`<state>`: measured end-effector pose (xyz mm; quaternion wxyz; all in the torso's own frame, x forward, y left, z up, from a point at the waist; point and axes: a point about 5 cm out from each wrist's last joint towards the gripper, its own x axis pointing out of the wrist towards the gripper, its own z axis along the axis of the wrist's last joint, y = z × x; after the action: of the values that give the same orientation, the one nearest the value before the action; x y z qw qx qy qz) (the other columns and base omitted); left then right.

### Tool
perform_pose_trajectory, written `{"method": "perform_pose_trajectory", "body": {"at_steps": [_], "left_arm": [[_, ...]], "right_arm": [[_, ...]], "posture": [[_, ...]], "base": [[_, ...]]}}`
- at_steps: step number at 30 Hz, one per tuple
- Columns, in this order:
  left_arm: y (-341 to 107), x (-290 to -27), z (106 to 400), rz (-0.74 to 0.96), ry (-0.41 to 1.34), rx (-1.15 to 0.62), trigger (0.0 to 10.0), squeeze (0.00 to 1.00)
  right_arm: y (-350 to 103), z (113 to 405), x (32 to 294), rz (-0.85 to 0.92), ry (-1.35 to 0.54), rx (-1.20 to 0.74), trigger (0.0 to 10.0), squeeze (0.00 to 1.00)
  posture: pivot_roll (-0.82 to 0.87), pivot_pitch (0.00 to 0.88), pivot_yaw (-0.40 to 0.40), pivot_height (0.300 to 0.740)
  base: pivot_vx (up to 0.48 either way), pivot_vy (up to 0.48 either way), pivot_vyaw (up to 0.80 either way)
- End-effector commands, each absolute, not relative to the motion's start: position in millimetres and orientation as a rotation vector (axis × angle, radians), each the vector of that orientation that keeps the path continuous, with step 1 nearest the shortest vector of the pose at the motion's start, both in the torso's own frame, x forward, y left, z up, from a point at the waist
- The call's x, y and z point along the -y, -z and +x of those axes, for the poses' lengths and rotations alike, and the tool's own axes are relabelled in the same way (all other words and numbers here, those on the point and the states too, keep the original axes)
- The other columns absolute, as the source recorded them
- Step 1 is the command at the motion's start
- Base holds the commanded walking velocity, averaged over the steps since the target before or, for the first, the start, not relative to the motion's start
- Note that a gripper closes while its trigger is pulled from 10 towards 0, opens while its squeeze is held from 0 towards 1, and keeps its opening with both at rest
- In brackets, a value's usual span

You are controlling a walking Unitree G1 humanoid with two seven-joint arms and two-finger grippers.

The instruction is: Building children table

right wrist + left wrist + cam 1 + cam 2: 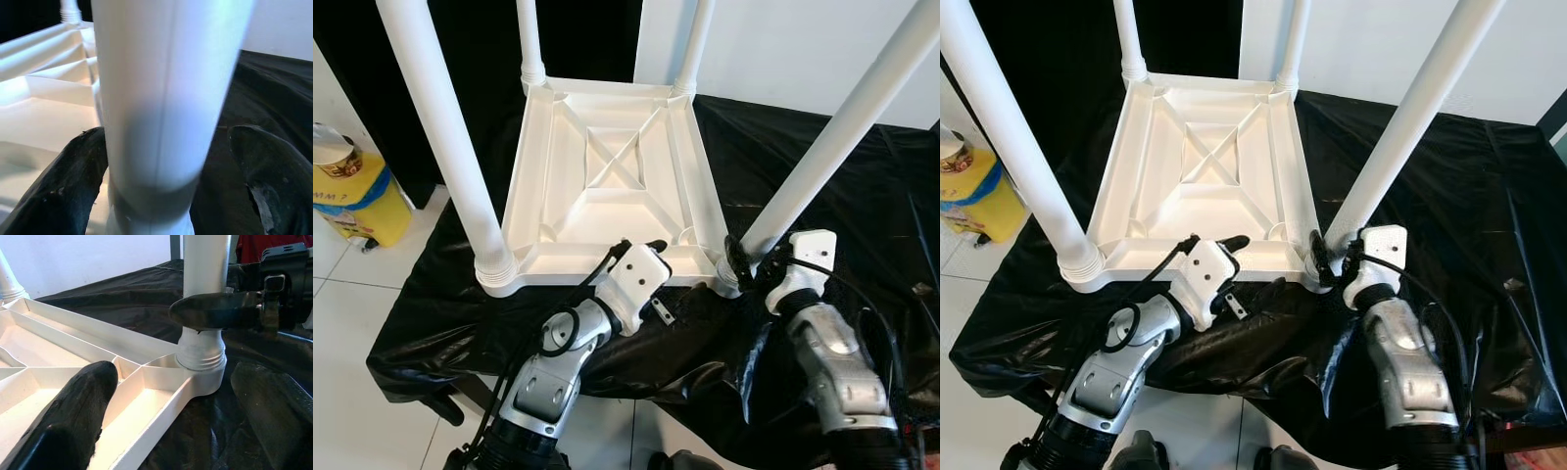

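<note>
- My right hand [736, 264] sits at the base of the near right leg [842, 127], its fingers [73, 186] spread either side of it; I cannot tell whether they press it.
- My left hand [641, 253] hovers apart over the near rim of the white table [607, 157], at about 9 o'clock from my right hand.
- The table lies upside down on the black-draped counter [822, 196], four legs pointing up.
- A yellow container [357, 201] stands on the floor at far left.
</note>
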<state>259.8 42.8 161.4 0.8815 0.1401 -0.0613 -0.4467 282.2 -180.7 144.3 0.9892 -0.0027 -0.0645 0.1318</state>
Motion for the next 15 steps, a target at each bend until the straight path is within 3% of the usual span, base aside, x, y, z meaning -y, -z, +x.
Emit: {"method": "perform_pose_trajectory", "body": {"at_steps": [1,5,12,13,15], "left_arm": [[-159,-40,258,0.303,0.939,0.127,10.0,0.00],[-160,-36,256,0.308,0.966,0.130,10.0,0.00],[-160,-34,255,0.309,0.976,0.135,10.0,0.00],[-161,-33,255,0.310,0.978,0.137,10.0,0.00],[-161,-33,255,0.311,0.979,0.138,10.0,0.00]], "right_arm": [[-142,282,183,-0.006,-0.307,0.116,10.0,0.00],[-138,295,184,-0.047,-0.459,0.080,10.0,0.00],[-134,302,184,-0.062,-0.517,0.070,10.0,0.00],[-131,304,183,-0.067,-0.532,0.063,4.5,0.00],[-130,305,183,-0.070,-0.541,0.057,4.5,0.00]], "posture": [[0.09,0.079,-0.095,0.740],[0.09,0.078,-0.085,0.740],[0.11,0.075,-0.087,0.740],[0.11,0.071,-0.094,0.740],[0.11,0.071,-0.094,0.740]], "base": [[0.000,0.000,0.00],[0.000,0.000,0.00],[0.000,0.000,0.00],[0.000,0.000,0.00],[0.000,0.000,0.00]]}}
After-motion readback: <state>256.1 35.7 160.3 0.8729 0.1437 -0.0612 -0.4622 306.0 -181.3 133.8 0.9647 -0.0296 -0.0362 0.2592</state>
